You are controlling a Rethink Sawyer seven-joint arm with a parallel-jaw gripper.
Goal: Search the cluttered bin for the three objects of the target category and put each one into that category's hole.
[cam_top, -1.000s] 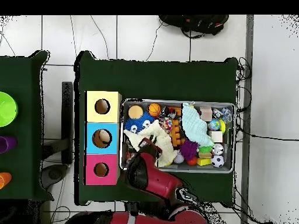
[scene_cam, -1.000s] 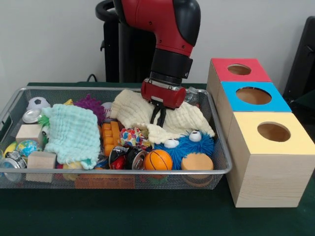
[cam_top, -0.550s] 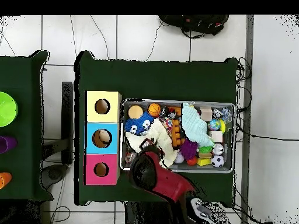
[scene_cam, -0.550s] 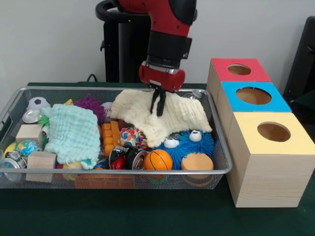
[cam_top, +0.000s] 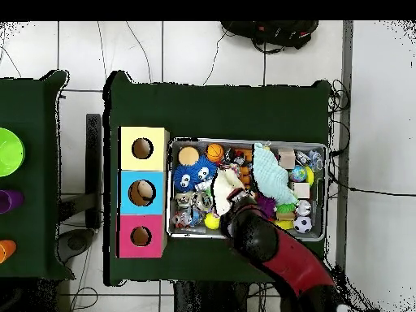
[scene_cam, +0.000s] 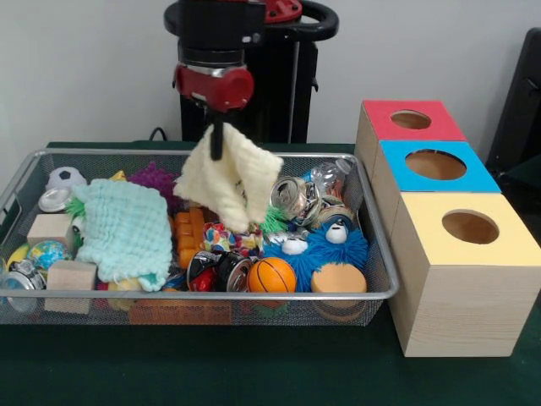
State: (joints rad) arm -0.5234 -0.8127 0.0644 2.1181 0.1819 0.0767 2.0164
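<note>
The pincer [scene_cam: 216, 150] is clenched on one edge of a cream cloth [scene_cam: 226, 179], which hangs free below it, lifted clear of the clutter in the wire bin [scene_cam: 254, 298]. Held up like this, the cloth no longer covers what lies just beside and below the pincer on the boxes' side: crushed metal cans [scene_cam: 292, 196] and a clear bottle [scene_cam: 325, 176], resting above a blue fuzzy toy [scene_cam: 325, 252]. A mint cloth [scene_cam: 127, 228] lies flat in the bin on the pincer's other side, probably hiding more. The three boxes with holes, red [scene_cam: 412, 119], blue [scene_cam: 436, 164] and yellow [scene_cam: 470, 227], stand on the counter well apart from the pincer, beyond the bin's end. Which category is the target cannot be told; the lift reads either as uncovering or as carrying a cloth.
</note>
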